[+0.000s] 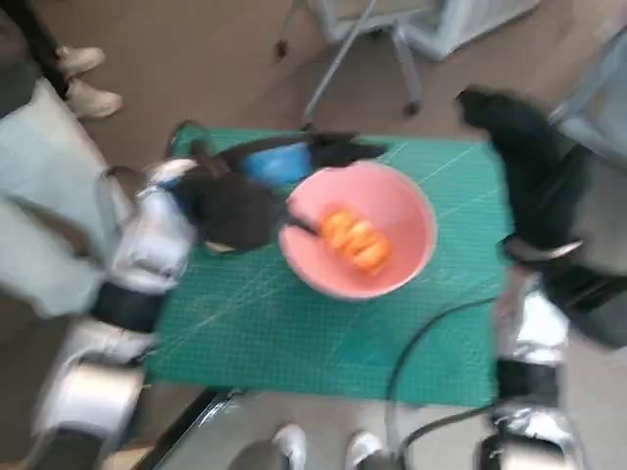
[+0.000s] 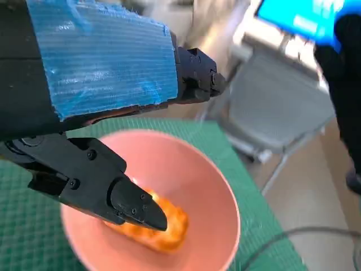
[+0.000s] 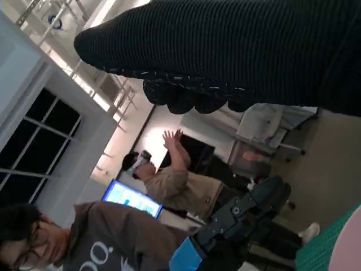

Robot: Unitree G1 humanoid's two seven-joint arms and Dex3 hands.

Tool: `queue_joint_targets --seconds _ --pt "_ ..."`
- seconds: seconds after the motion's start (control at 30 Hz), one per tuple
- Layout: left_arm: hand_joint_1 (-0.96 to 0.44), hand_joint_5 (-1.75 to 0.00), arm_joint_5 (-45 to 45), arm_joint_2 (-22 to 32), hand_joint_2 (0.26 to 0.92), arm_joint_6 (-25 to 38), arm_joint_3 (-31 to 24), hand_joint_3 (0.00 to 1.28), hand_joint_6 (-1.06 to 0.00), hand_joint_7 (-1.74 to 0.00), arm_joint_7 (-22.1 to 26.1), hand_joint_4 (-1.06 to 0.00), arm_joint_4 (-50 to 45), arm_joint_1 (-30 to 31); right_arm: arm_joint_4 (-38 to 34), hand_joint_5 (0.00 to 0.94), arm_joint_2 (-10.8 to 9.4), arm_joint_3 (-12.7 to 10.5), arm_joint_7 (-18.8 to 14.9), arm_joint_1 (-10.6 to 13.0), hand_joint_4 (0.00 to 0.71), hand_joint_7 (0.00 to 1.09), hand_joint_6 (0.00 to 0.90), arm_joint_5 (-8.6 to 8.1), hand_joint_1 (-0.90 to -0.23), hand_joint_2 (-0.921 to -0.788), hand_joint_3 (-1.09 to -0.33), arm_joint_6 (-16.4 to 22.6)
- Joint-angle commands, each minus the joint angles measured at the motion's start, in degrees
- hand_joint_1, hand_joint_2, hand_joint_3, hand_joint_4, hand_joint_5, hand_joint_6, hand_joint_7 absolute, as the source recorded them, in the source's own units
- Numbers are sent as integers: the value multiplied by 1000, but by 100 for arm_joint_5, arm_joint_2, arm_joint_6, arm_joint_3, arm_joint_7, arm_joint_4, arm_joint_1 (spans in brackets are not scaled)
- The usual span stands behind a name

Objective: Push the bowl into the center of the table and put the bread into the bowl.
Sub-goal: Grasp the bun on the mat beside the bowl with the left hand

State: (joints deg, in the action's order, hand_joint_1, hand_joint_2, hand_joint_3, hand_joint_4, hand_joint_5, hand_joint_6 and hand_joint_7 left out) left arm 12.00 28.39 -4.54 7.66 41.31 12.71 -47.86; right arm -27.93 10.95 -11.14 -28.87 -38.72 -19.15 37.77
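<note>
Item one, the pink bowl: you find it upright on the green mat, roughly at the mat's middle and a little toward the far edge. Take the bowl as your landmark for everything below.

Item two, the bread: an orange-glazed piece lying inside the bowl, on its floor, slightly toward the robot's left side of it.

Item three, your left hand: black with blue tape, reaching over the bowl's left rim. In the left wrist view a dark finger points down into the bowl right at the bread, but you cannot tell whether it touches the bread or sits just above it. The fingers look spread and hold nothing.

Item four, your right hand: in the knitted glove, raised well to the right of the bowl and off the mat's far corner. Its fingers look curled under the glove in the right wrist view; whether they close tight you cannot tell, as the head view is blurred.

Item five, background: two people beyond the bowl and a chair base on the floor past the mat.
</note>
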Motion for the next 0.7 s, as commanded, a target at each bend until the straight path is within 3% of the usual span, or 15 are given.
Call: queue_joint_targets --seconds 0.03,0.33,0.5,0.7 --pt "-257 -4 59 858 786 438 -722 0 -170 -8 -139 -13 -882 471 -72 0 -33 11 -95 81 204 282 155 -113 -656 -921 -658 -169" --pt "-247 -4 285 1441 749 442 -773 0 -174 -8 -297 -21 -625 716 -57 0 -61 57 -88 59 199 283 155 -87 -653 -921 -666 -167" --pt "-222 -3 212 1499 743 363 -741 0 -174 -7 -313 -22 -369 789 -115 0 -75 69 -48 15 193 286 151 -12 -656 -921 -673 -116" --pt "-188 -4 239 1465 743 422 -604 1 -177 -7 -294 -28 -106 815 -123 0 -47 71 -81 -27 191 292 146 -41 -656 -921 -676 -199"
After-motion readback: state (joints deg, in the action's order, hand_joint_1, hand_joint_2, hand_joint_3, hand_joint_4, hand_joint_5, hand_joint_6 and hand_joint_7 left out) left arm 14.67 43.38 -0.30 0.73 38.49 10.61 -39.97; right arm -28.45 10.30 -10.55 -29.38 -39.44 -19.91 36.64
